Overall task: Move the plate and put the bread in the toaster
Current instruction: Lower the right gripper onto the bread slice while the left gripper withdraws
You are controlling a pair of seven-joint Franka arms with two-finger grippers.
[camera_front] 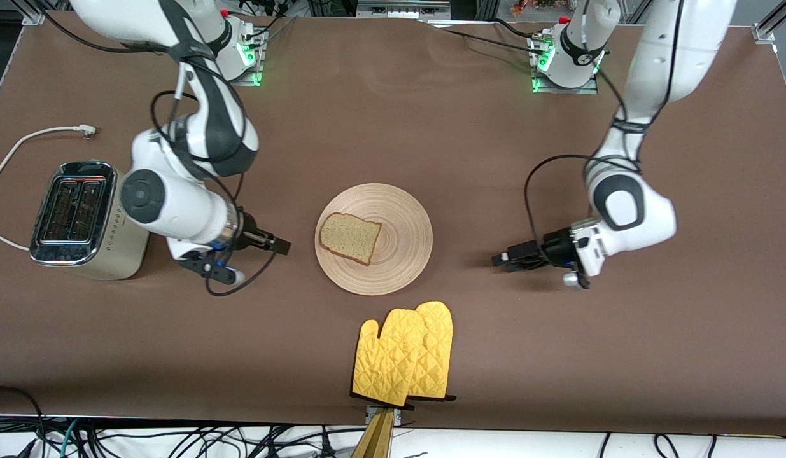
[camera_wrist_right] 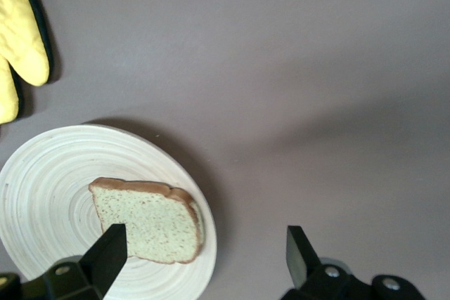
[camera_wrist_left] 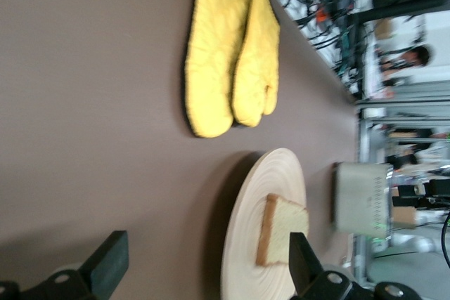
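Right gripper (camera_front: 281,245) gapes wide beside the plate (camera_front: 402,251), left gripper (camera_front: 502,259) wide too, so you should bracket the bread (camera_front: 350,237) crust before lifting toward the toaster (camera_front: 87,219)

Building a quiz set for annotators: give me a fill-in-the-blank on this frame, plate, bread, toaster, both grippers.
1. The bread lies on the ____.
2. Both slots of the toaster are ____.
3. The right gripper is between the toaster and the plate, with its fingers ____.
4. The left gripper, open, is on the plate's side toward the left arm's end and holds ____.

Missing words: plate; empty; open; nothing
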